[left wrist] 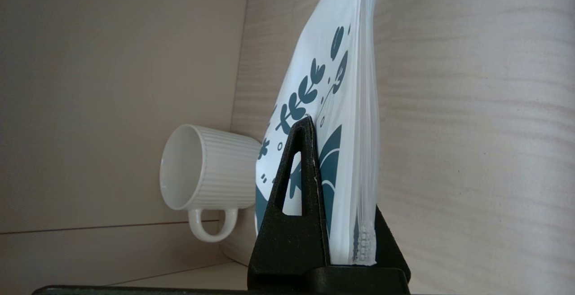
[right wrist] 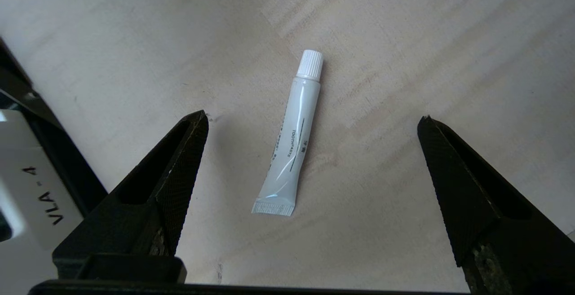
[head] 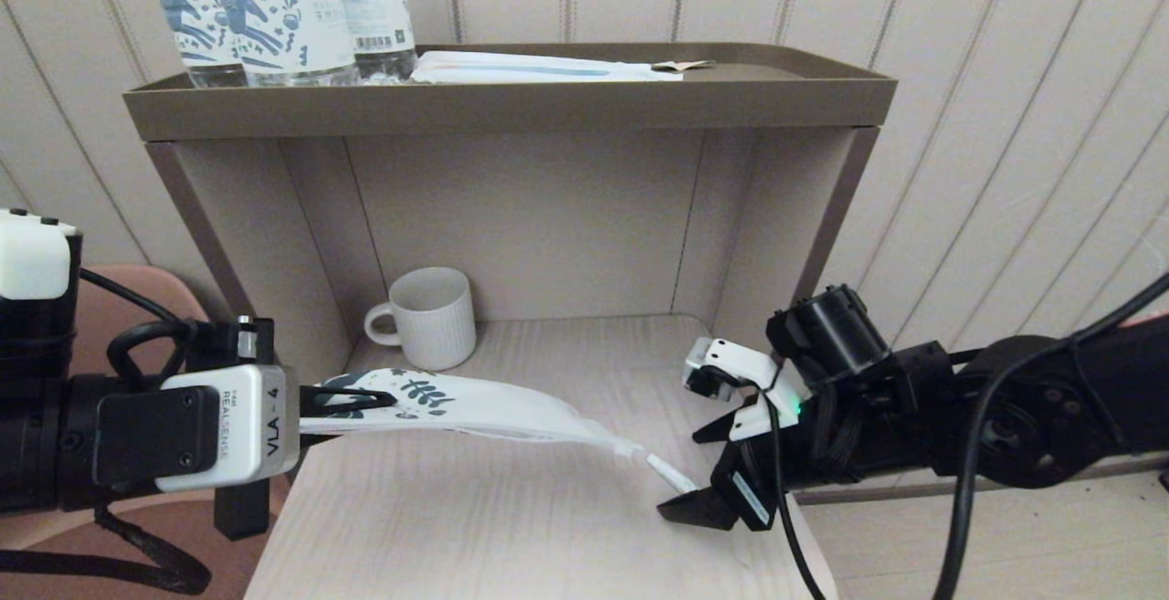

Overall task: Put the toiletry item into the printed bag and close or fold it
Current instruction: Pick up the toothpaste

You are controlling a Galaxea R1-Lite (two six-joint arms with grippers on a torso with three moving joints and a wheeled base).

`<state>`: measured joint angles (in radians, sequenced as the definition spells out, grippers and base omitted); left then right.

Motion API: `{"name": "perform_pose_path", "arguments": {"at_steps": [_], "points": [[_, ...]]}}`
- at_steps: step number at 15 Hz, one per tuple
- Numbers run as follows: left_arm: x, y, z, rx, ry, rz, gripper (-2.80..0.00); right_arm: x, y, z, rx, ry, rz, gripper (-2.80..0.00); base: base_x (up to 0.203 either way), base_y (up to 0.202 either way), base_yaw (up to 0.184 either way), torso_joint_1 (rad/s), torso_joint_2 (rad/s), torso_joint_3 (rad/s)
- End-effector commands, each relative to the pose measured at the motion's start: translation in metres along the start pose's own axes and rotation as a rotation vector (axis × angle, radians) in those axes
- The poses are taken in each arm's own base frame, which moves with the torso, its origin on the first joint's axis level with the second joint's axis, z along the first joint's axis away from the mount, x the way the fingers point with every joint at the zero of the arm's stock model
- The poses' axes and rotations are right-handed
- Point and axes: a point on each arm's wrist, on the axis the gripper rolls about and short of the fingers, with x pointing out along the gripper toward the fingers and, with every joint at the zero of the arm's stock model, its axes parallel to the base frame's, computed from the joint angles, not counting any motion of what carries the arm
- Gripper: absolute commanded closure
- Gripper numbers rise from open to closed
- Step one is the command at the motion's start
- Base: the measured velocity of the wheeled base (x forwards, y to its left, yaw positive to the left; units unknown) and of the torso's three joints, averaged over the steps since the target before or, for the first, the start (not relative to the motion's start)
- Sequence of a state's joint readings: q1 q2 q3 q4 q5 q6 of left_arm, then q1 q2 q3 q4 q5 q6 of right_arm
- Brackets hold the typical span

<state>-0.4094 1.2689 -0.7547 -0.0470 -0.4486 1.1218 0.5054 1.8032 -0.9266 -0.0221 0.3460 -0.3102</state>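
The printed bag point(head: 475, 406), a flat white pouch with dark teal prints, hangs out over the wooden table point(head: 511, 527) from my left gripper point(head: 379, 397), which is shut on its end. In the left wrist view the bag point(left wrist: 332, 106) stands between the fingers of the left gripper point(left wrist: 343, 160), zip strip at one edge. The toiletry item point(right wrist: 292, 138) is a small white toothpaste tube with a ribbed cap and a crimped end, lying flat on the table. My right gripper point(right wrist: 313, 117) hovers open over the tube without touching it. The tube point(head: 669, 474) lies just past the bag's free end, by the right gripper point(head: 699, 472).
A white ribbed mug point(head: 429, 317) stands at the back left of the alcove. On the brown upper shelf point(head: 511, 102) are clear bottles point(head: 274, 15) and a long flat white packet point(head: 539, 68). The table's right edge point(head: 808, 536) runs under the right gripper.
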Motion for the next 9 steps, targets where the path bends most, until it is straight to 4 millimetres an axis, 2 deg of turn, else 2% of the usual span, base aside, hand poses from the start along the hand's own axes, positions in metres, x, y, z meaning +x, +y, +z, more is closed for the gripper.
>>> {"name": "perform_pose_path", "arguments": {"at_steps": [1, 5, 6, 9], "points": [[0.0, -0.0003, 0.0, 0.006, -0.002, -0.002, 0.0, 0.0055, 0.0006, -0.0029, 0.002, 0.022, 0.004, -2.8, 0.0, 0.0, 0.0, 0.0, 0.0, 0.0], [-0.0005, 0.0, 0.0004, 0.005, -0.005, 0.0, 0.0, 0.0071, 0.0027, -0.0031, -0.004, 0.033, -0.012, -2.8, 0.0, 0.0, 0.0, 0.0, 0.0, 0.0], [-0.0005, 0.0, 0.0004, 0.005, -0.005, 0.0, 0.0, 0.0079, 0.0038, -0.0031, -0.006, 0.035, -0.009, 0.0, 0.0, 0.0, 0.0, 0.0, 0.0, 0.0], [-0.0016, 0.0, 0.001, 0.007, -0.008, 0.003, 0.0, 0.0088, 0.0041, -0.0042, -0.006, 0.044, -0.022, 0.0, 0.0, 0.0, 0.0, 0.0, 0.0, 0.0]]}}
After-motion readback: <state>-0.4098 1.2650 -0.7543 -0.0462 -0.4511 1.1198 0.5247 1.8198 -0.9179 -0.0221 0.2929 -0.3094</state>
